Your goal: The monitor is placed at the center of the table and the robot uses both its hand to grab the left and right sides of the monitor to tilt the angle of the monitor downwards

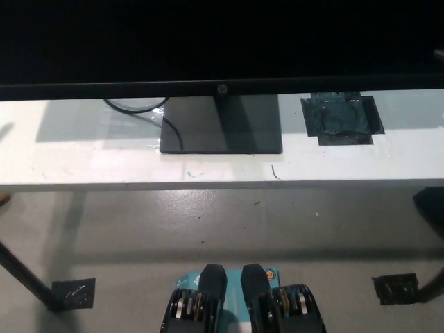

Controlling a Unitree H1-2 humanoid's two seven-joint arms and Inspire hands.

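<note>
neither hand in view, fingers' state unseen; monitor [222, 41] on counter [83, 163] awaits grasping at both sides.
</note>
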